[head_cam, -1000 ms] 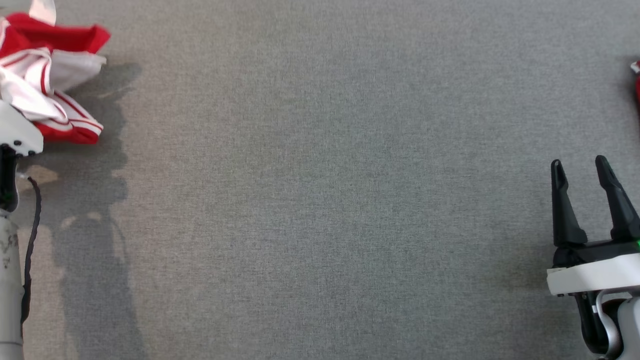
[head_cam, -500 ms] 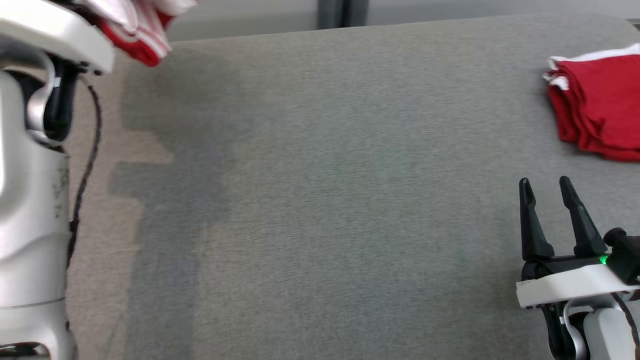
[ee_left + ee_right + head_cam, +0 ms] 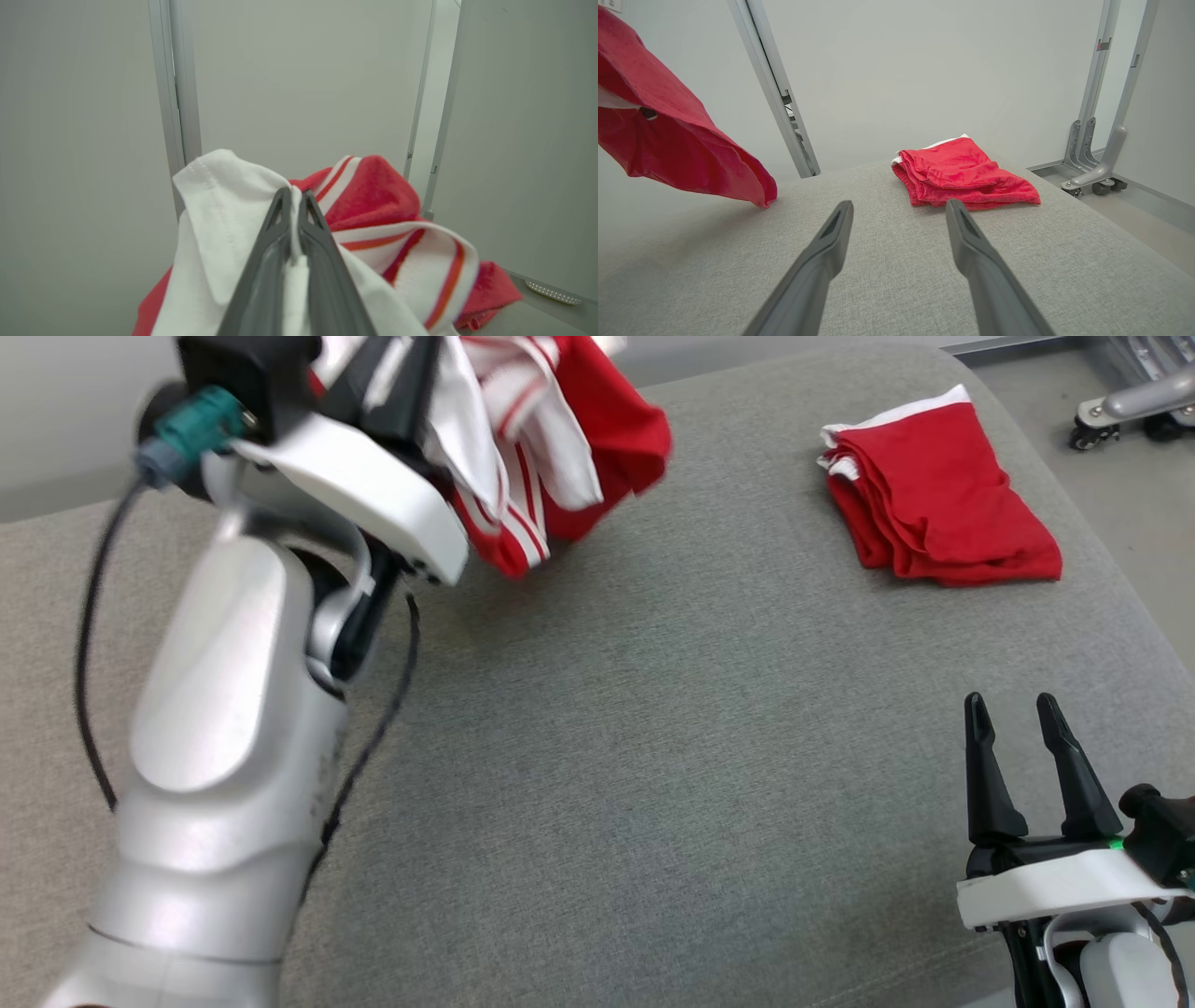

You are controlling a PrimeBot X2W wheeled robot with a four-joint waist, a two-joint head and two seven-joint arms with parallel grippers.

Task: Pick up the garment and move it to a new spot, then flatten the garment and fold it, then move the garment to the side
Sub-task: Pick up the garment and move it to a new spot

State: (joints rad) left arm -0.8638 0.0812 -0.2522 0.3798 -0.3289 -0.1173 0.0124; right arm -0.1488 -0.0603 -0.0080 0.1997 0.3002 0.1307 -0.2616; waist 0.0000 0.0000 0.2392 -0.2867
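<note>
Where the left gripper (image 3: 293,195) rises in its wrist view, its two dark fingers are pressed together on a white fold of the red-and-white striped garment (image 3: 373,200). The cloth bunches around them, so most of the garment's shape cannot be read.

In the head view the garment (image 3: 569,439) hangs in the air at the top left, over the far part of the grey padded surface (image 3: 653,756). Its upper part is cut off by the top edge. The left arm's white wrist casing (image 3: 373,504) covers its near side, leaving a dark length of finger visible against the cloth. In the right wrist view the garment (image 3: 691,158) runs off the left edge, and whether its lowest red hem touches the surface or hangs just above it is hard to tell.

The right gripper (image 3: 1011,709) sits at the lower right over bare surface, its fingers spread wide with nothing between them. A folded red cloth (image 3: 934,513) lies flat at the far right of the surface, well apart from both grippers. Beyond it, a wheeled stand base (image 3: 1120,401) is cut off by the corner.
</note>
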